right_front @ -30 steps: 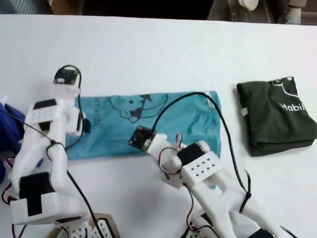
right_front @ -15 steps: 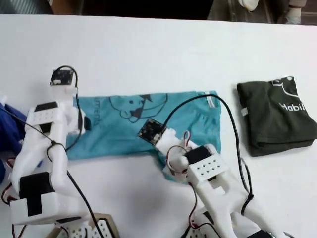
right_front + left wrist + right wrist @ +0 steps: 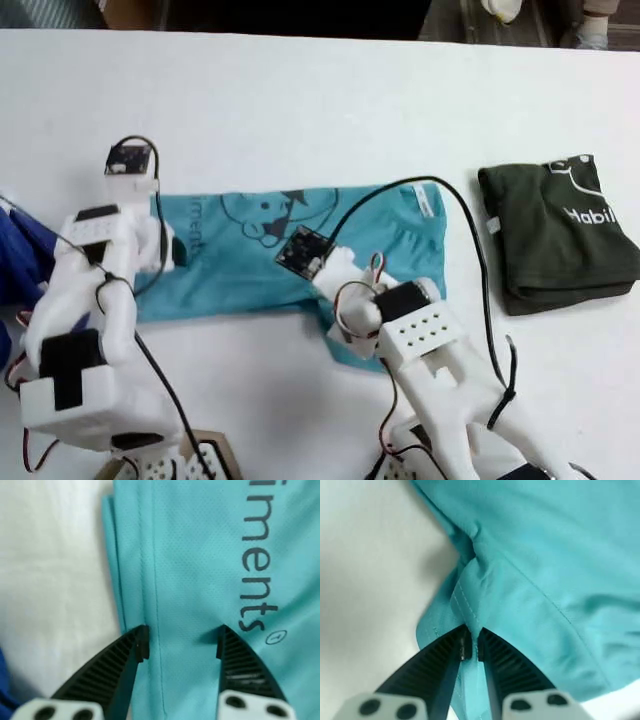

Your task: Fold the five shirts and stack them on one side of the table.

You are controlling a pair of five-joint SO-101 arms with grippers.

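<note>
Teal shirt (image 3: pixel 240 250) lies as a long folded strip across the middle of the white counter (image 3: pixel 300 100), with a folded dark green shirt (image 3: pixel 560 235) well apart to one side. The right end effector (image 3: pixel 471 647) is clamped on a bunched hem. The left end effector (image 3: pixel 182 642), jaws apart, straddles the opposite end's seam. The cloth looks light and limp, so doubled hems at the corners seem the best hold.

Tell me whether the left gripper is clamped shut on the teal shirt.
No, the left gripper stands open, its jaws apart over the teal shirt.
</note>
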